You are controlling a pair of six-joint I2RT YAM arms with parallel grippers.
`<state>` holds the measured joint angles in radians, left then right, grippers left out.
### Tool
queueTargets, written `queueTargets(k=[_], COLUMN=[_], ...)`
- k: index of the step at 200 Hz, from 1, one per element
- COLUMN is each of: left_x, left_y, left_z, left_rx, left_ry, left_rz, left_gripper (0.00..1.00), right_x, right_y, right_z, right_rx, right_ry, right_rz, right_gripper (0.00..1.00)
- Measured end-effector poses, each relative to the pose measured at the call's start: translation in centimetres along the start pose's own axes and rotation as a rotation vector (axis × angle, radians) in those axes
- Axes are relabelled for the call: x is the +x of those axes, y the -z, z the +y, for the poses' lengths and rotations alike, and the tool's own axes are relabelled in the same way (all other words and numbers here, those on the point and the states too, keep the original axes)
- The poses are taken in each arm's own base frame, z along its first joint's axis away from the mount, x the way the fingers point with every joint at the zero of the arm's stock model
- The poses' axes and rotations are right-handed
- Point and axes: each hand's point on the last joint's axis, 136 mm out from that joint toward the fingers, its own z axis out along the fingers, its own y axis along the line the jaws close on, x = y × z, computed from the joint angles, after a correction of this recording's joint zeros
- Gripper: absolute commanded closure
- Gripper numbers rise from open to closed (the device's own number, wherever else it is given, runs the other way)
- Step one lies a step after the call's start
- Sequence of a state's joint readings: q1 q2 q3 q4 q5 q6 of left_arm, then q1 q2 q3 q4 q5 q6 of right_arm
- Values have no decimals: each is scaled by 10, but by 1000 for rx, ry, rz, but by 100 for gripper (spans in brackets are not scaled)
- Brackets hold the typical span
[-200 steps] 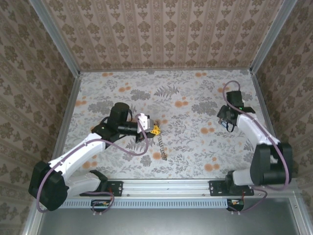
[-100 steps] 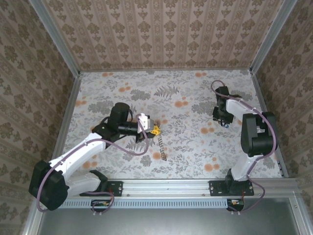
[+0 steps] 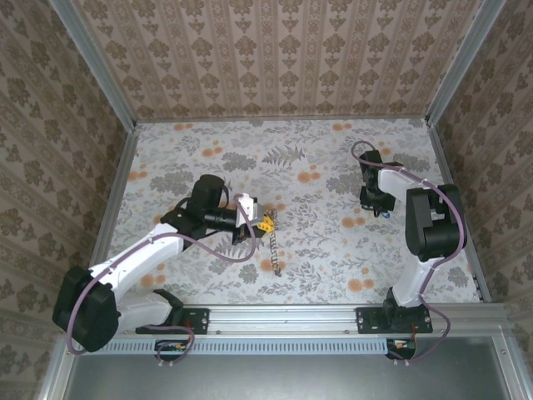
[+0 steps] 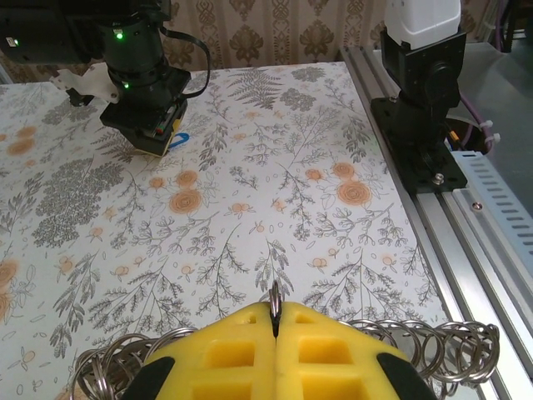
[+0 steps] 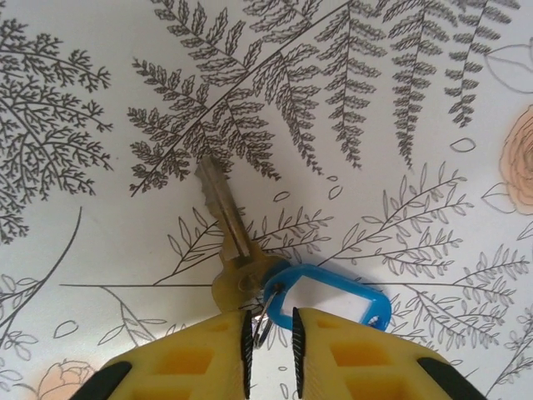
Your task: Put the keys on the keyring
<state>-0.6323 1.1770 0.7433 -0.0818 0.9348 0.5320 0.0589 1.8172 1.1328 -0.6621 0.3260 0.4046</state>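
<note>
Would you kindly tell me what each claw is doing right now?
Left claw: shut on the keyring.
Right claw: narrow gap around the ring of the blue-tagged key; grip cannot be told.

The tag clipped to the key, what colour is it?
The tag is blue with a white label panel, clearest in the right wrist view.

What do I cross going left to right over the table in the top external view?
left gripper → keyring, its chain trailing toward the near edge → right gripper
</note>
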Motion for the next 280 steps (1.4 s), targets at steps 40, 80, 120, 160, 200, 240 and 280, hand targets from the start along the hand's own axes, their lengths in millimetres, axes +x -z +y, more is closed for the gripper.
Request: queueTargets(k=[40, 80, 120, 160, 200, 240, 280], left_x=[0, 0, 0, 2, -20, -40, -39], left_y=[0, 0, 0, 5, 36, 78, 102], left_z=[0, 0, 0, -3, 4, 3, -2], left_rx=[1, 1, 1, -11, -97, -212, -266], left_ry=[0, 0, 1, 5, -9, -31, 20], left_rz=[-1, 0, 0, 19, 5, -20, -2], left_gripper=[100, 100, 100, 100, 100, 100, 100], right_x=[-2, -2, -4, -4, 9, 54, 89], right_y=[0, -1, -1, 8, 56, 97, 124], right_z=[-4, -5, -4, 6, 68, 155, 237], right_rx=[22, 32, 28, -39, -262, -493, -628], right_ry=[13, 19, 34, 36, 136, 279, 408], right_rz=[-9, -12, -19, -34, -88, -85, -26], right_gripper=[84, 89, 97, 100, 100, 100, 98])
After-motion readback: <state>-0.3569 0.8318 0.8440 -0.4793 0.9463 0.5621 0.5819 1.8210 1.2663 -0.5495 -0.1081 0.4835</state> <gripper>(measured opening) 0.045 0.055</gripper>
